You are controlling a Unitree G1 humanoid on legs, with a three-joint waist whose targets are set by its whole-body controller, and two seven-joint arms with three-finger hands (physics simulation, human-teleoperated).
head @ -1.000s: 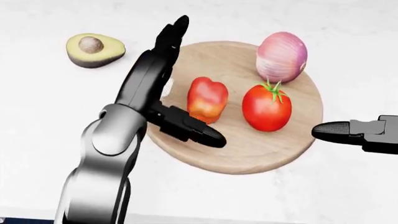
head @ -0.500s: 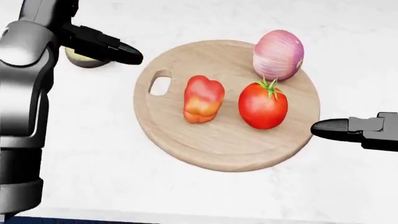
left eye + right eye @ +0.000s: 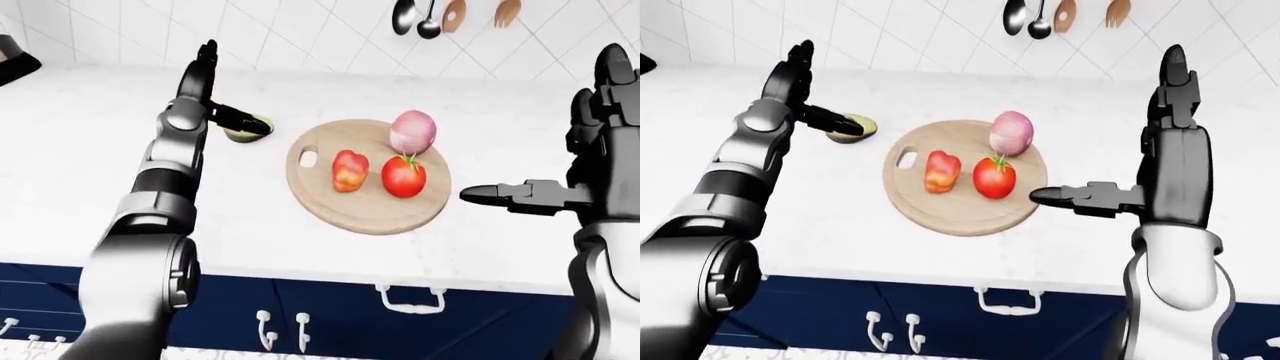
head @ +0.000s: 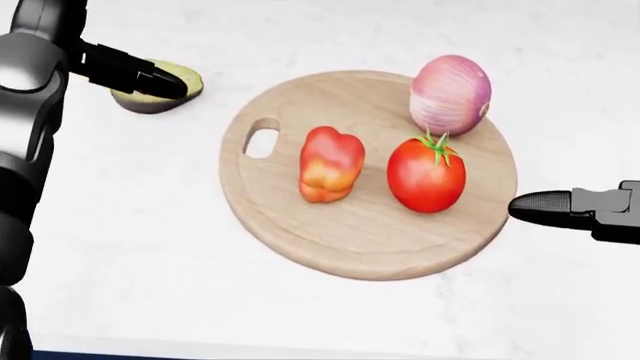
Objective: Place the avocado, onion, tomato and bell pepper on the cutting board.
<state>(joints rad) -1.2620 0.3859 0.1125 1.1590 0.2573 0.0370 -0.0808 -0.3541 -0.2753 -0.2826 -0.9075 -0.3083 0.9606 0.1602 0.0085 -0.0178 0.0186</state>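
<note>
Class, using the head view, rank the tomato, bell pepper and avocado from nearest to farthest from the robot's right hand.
1. Tomato: on the cutting board's right part, closest to the right hand at the right edge.
2. Bell pepper: mid-board, left of the tomato.
3. Avocado: off the board, top left, by the left hand.

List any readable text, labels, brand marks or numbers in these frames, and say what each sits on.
None: no writing, numbers or signs show in any view.
The cutting board, tomato, onion, bell pepper and avocado are unmarked.
The tiled wall, hanging utensils and cabinet fronts are plain too.
</note>
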